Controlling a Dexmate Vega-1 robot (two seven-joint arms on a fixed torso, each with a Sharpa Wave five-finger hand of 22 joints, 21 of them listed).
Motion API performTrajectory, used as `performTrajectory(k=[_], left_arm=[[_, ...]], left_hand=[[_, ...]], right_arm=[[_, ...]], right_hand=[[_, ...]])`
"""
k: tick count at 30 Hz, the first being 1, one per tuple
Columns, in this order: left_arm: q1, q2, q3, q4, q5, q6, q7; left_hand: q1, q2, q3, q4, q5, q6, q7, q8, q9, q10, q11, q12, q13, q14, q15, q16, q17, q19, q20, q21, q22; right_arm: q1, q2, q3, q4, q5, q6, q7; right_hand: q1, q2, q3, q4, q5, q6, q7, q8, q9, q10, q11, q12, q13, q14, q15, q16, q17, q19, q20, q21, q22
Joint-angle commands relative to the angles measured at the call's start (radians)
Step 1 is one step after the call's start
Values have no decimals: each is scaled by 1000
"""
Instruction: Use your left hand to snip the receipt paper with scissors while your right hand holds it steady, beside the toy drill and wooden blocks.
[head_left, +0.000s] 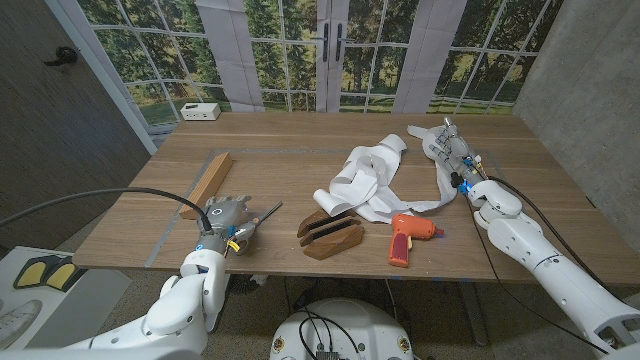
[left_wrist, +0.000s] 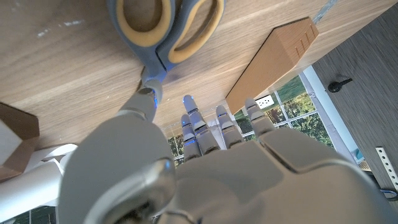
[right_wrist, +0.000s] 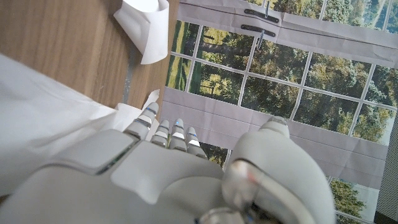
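Looking across the worktop (head_left: 300, 140), the scissors (head_left: 255, 222) lie just beside the left hand (head_left: 225, 218), blades running out toward the receipt paper (head_left: 365, 175). Its fingers (left_wrist: 193, 118) stand loosely apart, holding nothing. The right hand (head_left: 455, 150) hangs over the paper's far strip; whether it grips, I cannot tell.

Wooden table (head_left: 300, 140), receipt paper (head_left: 365, 180), toy drill (head_left: 408, 237), blocks (head_left: 330, 236), seemingly scissors (head_left: 255, 225)

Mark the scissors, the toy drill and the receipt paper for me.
scissors (left_wrist: 166, 28): left wrist view, on the handle loops.
toy drill (head_left: 406, 238): head view, on its orange body.
receipt paper (head_left: 362, 178): head view, on the crumpled white heap.
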Motion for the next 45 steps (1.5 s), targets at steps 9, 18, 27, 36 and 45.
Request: performTrajectory(k=[9,18,27,36,45], left_arm=[[-38,-7,66,2,27,50,-24],[-37,-14,78,-12,30,80,-13],[-10,-16,45,-13,-15,53,36],[-27,-31,74,3,-19,75,37],[-38,-35,98,9,-26,105,49]], left_hand=[[-2,-36,0,24,60,-28,-9,-12,-1,50,1,8,12,3,-21,8,4,-3,9,7,1],[-42,-49,-20,41,69,-33,0,-14,-3,64,6,8,17,9,-12,14,8,-4,17,8,1],[-77,-20,-15,62,94,-30,7,-12,-5,73,12,6,25,21,-7,23,15,-5,19,10,3],[-87,-27,-10,50,114,-47,6,-18,-7,56,14,-6,33,14,-11,18,12,-3,17,11,3],[-109,-47,-25,47,115,-36,10,-13,-8,93,7,5,41,27,-16,22,10,-1,19,12,3]], right_arm=[[4,-5,-6,-1,-22,9,-9],[2,1,3,16,1,12,9],[2,0,7,27,9,12,18],[0,-2,12,29,19,8,23],[-5,4,19,41,35,11,35]], right_hand=[[-40,4,-10,21,-6,3,-5,6,3,7,1,0,4,3,-3,6,6,2,10,5,5],[-52,4,-13,27,-9,3,-5,6,3,8,2,1,4,2,-4,7,7,2,11,6,5],[-57,3,-15,28,-11,4,-6,6,3,8,3,0,4,2,-4,6,7,1,11,6,5],[-59,3,-14,28,-13,4,-5,5,3,8,1,0,4,2,-5,6,7,2,12,6,5],[-59,3,-14,27,-14,3,-6,5,2,8,1,0,4,3,-4,6,6,2,12,6,5]])
